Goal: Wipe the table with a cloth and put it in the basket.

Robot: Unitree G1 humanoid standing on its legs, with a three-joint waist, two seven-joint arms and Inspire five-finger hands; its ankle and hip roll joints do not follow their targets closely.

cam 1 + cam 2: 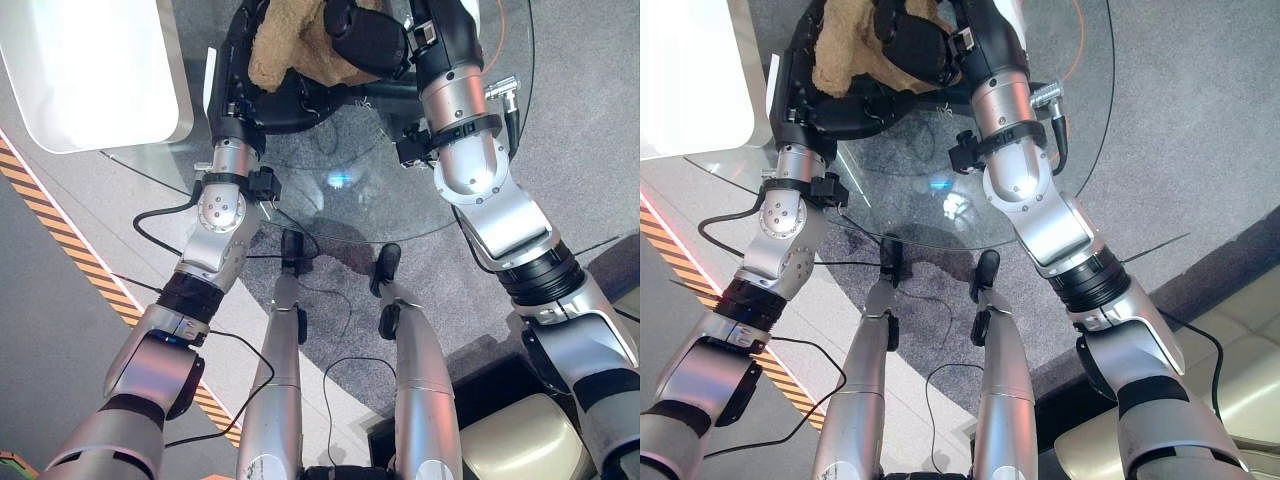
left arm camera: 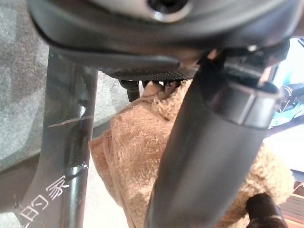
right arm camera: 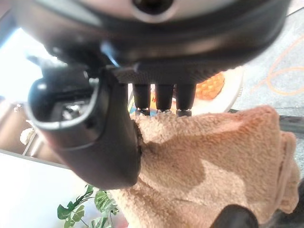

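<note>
Both hands on the cloth, over the glass table's far side.
Your right hand (image 1: 915, 45) has its fingers and thumb curled into the tan cloth (image 1: 285, 45); your left hand (image 1: 232, 85) sits against its near edge, and you cannot tell how its fingers stand. A fold hangs loose beside the left thumb, so it may drag off the glass table (image 1: 340, 200) if one hand pulls ahead. The basket is off to the left, so the drop could miss.

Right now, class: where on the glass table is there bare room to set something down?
Free: the near glass table between both forearms, and its right rim beyond the right arm. Crowded: the far edge, where the left hand and right hand meet at the tan cloth.
</note>
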